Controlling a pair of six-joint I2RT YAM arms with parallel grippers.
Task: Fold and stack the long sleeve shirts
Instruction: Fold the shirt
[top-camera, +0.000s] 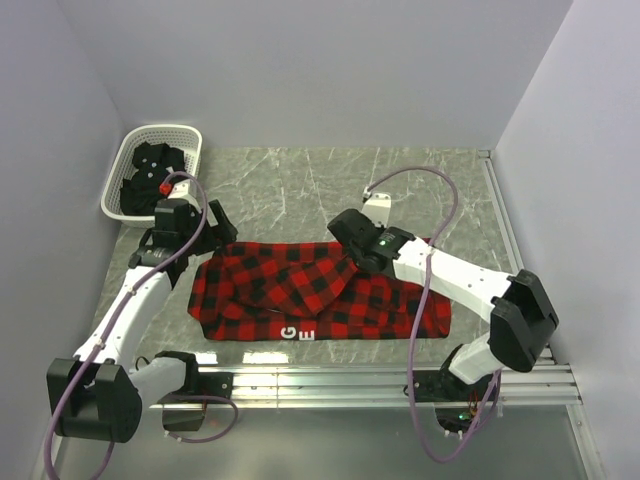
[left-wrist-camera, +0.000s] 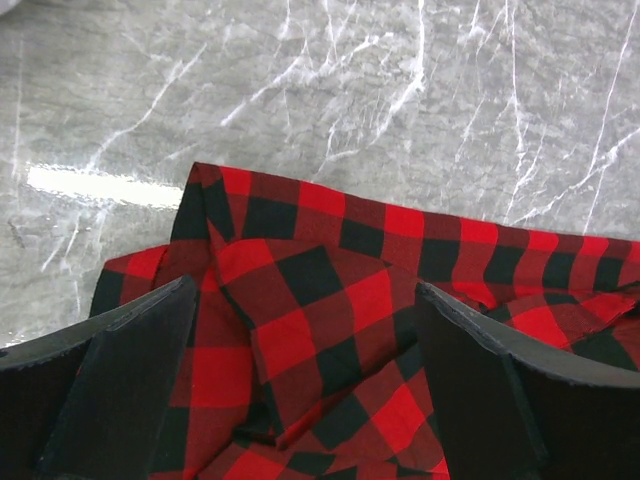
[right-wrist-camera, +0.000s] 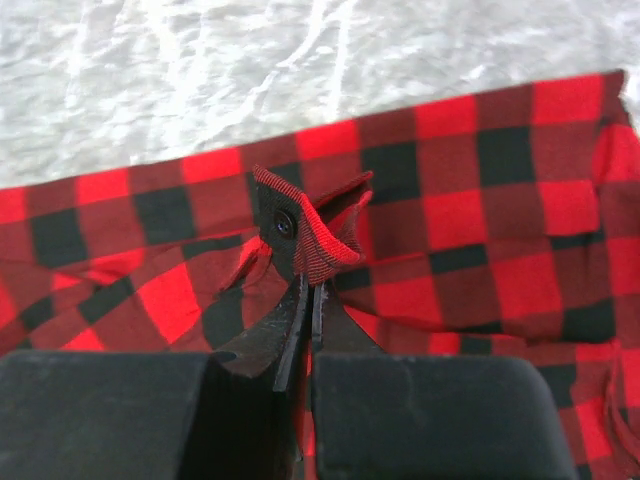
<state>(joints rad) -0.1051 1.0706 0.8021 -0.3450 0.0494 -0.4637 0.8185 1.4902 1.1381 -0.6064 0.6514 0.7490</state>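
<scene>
The red-and-black check flannel shirt (top-camera: 320, 295) lies spread across the middle of the grey marble table. My right gripper (top-camera: 352, 250) is shut on a cuff or edge of the flannel with a dark button (right-wrist-camera: 305, 235), holding it lifted over the shirt body. My left gripper (top-camera: 205, 240) is open at the shirt's far left corner, its fingers (left-wrist-camera: 130, 370) straddling a folded corner of flannel (left-wrist-camera: 300, 320). The plain black shirt (top-camera: 150, 178) lies bunched in the white basket at the back left.
The white lattice basket (top-camera: 185, 132) stands at the back left corner of the table. White walls close in the left, back and right. A metal rail (top-camera: 400, 380) runs along the near edge. Bare marble (top-camera: 330, 185) lies behind the flannel.
</scene>
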